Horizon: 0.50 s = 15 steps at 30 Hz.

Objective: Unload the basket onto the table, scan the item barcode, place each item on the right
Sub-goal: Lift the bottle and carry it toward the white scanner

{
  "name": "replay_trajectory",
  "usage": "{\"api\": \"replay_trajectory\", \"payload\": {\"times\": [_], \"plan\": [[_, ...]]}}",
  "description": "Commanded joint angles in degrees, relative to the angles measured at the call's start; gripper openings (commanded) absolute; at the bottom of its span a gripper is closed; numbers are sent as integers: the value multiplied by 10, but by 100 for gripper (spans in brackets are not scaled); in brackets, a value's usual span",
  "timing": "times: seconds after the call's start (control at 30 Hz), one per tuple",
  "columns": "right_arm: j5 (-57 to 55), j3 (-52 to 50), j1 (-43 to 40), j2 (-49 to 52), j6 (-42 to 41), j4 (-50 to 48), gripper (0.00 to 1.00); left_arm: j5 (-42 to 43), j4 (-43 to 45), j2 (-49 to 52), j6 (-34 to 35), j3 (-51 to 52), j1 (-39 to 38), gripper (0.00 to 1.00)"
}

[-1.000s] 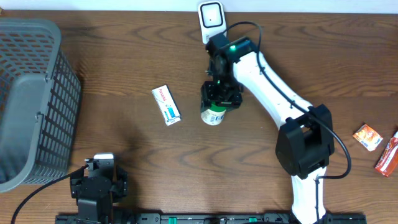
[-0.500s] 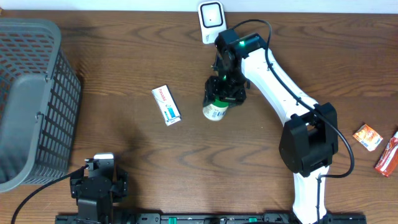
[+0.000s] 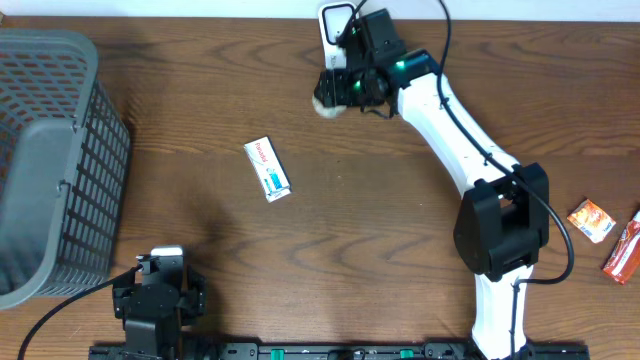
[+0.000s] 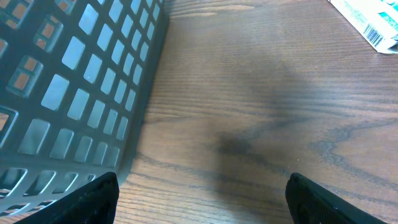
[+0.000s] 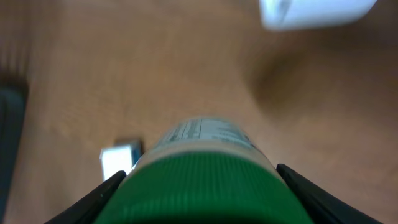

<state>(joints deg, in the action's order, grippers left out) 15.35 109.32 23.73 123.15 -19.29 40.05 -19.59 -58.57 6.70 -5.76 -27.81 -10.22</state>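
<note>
A white bottle with a green cap [image 3: 328,97] is held off the table by my right gripper [image 3: 352,84], just below and left of the white scanner [image 3: 339,24] at the table's far edge. In the right wrist view the green cap [image 5: 202,186] fills the space between both fingers [image 5: 99,194], with the label visible just above it and the scanner [image 5: 314,12] blurred at upper right. My left gripper [image 3: 158,296] rests open at the near left, and its fingertips [image 4: 99,194] have only bare wood between them.
A small white and blue box [image 3: 267,168] lies flat left of centre; its barcode end [image 4: 373,22] shows in the left wrist view. A grey mesh basket [image 3: 50,150] stands at the left. Snack packets [image 3: 590,220] lie at the right edge.
My right arm has lifted the bottle from the table's centre and carried it back and slightly left, up beside the scanner. The left arm has stayed still.
</note>
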Motion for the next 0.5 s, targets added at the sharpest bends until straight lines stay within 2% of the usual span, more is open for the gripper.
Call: {"api": "replay_trajectory", "payload": {"times": [0.0,0.47], "plan": [[-62,13,-12,0,24,-43,68,-2,-1,-1,5,-5,2,86],[-89,13,-37,71,38,-278,65,-2,-1,-1,5,-5,2,86]]}}
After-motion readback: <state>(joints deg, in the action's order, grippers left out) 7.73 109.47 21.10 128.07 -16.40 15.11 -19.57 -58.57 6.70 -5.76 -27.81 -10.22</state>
